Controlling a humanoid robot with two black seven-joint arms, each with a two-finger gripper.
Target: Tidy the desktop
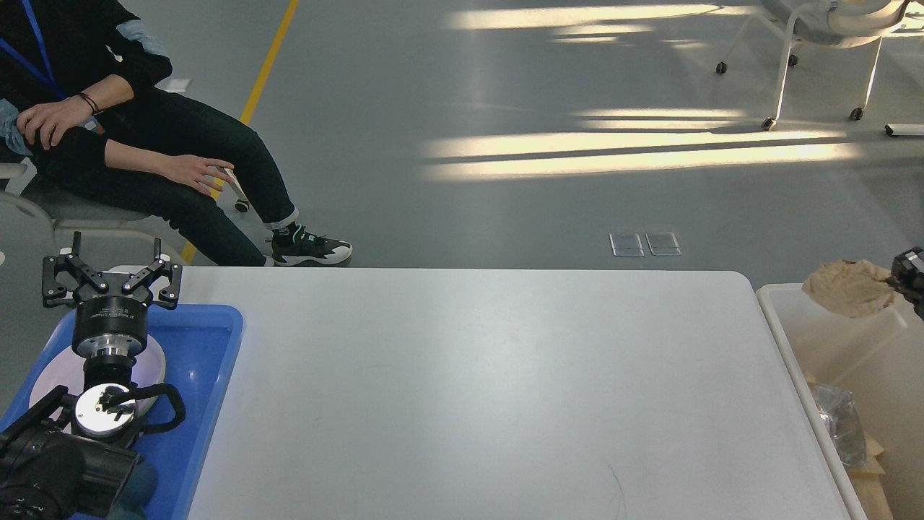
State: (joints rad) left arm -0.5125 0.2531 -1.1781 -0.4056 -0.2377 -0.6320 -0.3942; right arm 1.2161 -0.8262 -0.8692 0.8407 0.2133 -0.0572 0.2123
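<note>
My right gripper (pixel 902 278) is pinching crumpled brown paper (pixel 848 287) over the white bin (pixel 783 339) — my left gripper (pixel 110 278) is hovering spread wide above the blue tray (pixel 216 347).

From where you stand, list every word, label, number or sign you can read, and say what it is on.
No text here can be read.
left gripper: a small pale marking on its black collar, too small and blurred to read.
Blue lanyard of the seated person: no legible print.
white bin, blue tray, desktop: no lettering visible.
</note>
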